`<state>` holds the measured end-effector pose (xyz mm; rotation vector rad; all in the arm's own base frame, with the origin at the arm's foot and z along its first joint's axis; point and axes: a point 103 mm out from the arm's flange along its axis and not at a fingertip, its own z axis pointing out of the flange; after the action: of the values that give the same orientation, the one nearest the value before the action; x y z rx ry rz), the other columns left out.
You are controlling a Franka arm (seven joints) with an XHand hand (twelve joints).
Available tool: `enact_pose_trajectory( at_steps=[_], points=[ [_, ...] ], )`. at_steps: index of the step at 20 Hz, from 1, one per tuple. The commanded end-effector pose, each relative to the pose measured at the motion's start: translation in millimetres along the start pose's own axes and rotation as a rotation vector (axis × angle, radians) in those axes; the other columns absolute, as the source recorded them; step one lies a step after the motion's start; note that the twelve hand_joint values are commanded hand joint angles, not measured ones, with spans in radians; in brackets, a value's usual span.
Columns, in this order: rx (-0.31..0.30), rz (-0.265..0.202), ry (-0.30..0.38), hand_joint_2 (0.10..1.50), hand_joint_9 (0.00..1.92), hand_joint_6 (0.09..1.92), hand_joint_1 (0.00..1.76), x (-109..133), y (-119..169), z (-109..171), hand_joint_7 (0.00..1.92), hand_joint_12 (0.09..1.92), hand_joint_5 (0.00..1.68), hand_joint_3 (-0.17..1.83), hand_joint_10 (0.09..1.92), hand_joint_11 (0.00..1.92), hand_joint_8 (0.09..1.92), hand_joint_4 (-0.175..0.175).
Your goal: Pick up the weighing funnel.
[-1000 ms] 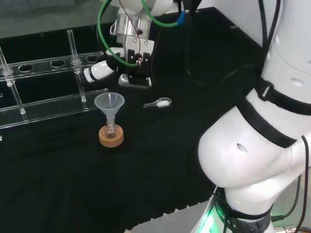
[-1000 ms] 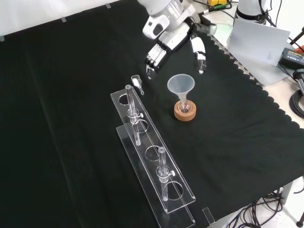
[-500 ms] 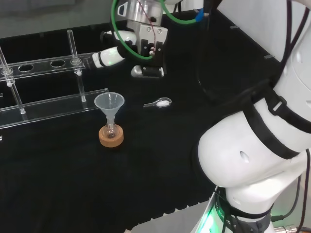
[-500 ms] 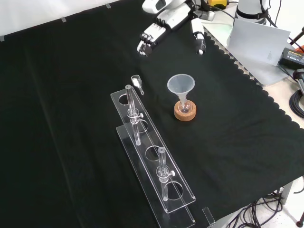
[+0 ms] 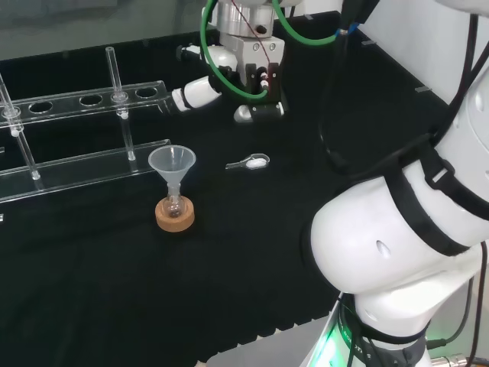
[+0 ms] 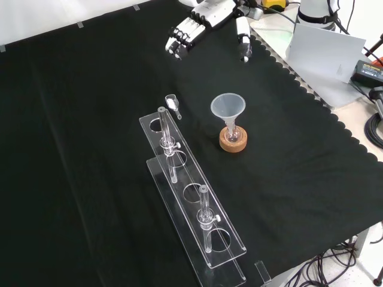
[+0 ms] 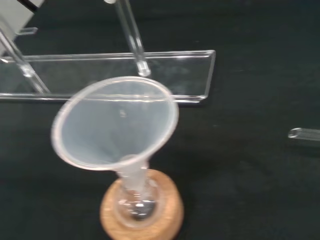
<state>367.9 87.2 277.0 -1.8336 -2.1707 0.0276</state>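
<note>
The weighing funnel (image 5: 250, 162), a small clear scoop with a little white powder in its bowl, lies on the black cloth. In the front view the weighing funnel (image 6: 173, 104) rests just beyond the end of the tube rack. Its stem end (image 7: 303, 133) shows in the wrist view. The hand (image 5: 260, 76) hangs above the cloth, beyond the weighing funnel in the head view and well apart from it. From the front, the hand (image 6: 209, 11) sits at the view's top, open, fingers (image 6: 178, 40) spread and relaxed, holding nothing.
The big funnel (image 5: 172, 162) stands mouth up in a small flask on a cork ring (image 5: 175, 215), left of the weighing funnel in the head view. A clear tube rack (image 6: 191, 197) with upright tubes lies alongside. The arm's white links (image 5: 397, 229) fill the right.
The hand has drawn away from the weighing funnel: right and farther off in the head view, higher in the front view. It stays open. The weighing funnel has not moved.
</note>
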Motion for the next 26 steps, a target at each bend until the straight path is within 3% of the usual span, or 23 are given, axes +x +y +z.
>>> enact_pose_trajectory(
  at_steps=[1,7,17,26],
  points=[
    [-0.027,0.055,-0.115,0.65,0.0,0.09,0.4,-27,1,12,0.0,0.3,0.0,0.01,0.09,0.0,0.09,0.036],
    [-0.018,0.098,-0.156,0.64,0.0,0.09,0.46,-50,8,32,0.0,0.29,0.0,0.01,0.09,0.0,0.09,0.035],
    [0.059,0.18,-0.152,0.65,0.0,0.09,0.47,-93,35,72,0.0,0.34,0.0,0.01,0.09,0.0,0.09,0.031],
    [0.07,0.188,-0.153,0.66,0.0,0.09,0.48,-128,55,100,0.0,0.35,0.0,0.01,0.09,0.0,0.09,0.027]
  ],
)
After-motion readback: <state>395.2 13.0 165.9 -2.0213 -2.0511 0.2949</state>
